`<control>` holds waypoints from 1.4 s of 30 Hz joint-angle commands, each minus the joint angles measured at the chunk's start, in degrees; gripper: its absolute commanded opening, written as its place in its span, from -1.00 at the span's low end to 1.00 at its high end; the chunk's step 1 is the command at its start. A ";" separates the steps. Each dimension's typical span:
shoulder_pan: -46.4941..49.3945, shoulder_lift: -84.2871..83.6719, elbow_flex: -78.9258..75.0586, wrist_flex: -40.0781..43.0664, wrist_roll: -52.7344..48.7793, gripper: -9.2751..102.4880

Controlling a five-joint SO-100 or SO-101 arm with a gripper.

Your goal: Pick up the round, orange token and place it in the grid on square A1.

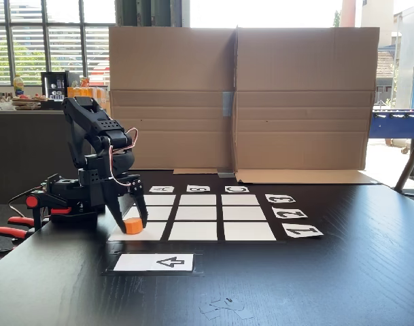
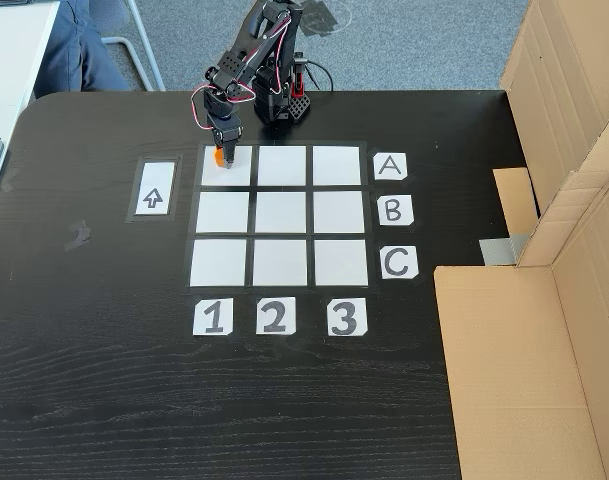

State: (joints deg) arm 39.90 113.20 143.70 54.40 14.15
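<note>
Gripper down over square A1, fingers clamped on the token. Token sits on A1, corner cell of the grid, on the bench.

Brightness: both fixed views are well lit by daylight.
Light source: windows behind the cardboard wall, blown out to white at the top edge.
Glare: a pale sheen on the black tabletop toward its right edge and near corner; the white grid reads very bright.
Shadows: soft and faint; a small one under the arm near the tabletop's left edge.
Focus: sharp across the tabletop; things beyond the windows are hazy.
Distortion: straight lines stay straight; the cardboard at the right edge looms large.
</note>
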 commanded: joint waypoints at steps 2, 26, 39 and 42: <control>-0.53 -0.09 0.18 -0.62 -0.18 -0.60; 2.02 0.26 1.67 -4.48 -0.70 -0.17; 9.49 2.20 1.58 -16.17 -0.79 -0.12; 9.93 3.43 1.58 -16.61 -0.53 -0.12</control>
State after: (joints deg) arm 49.13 114.52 145.81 38.67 13.45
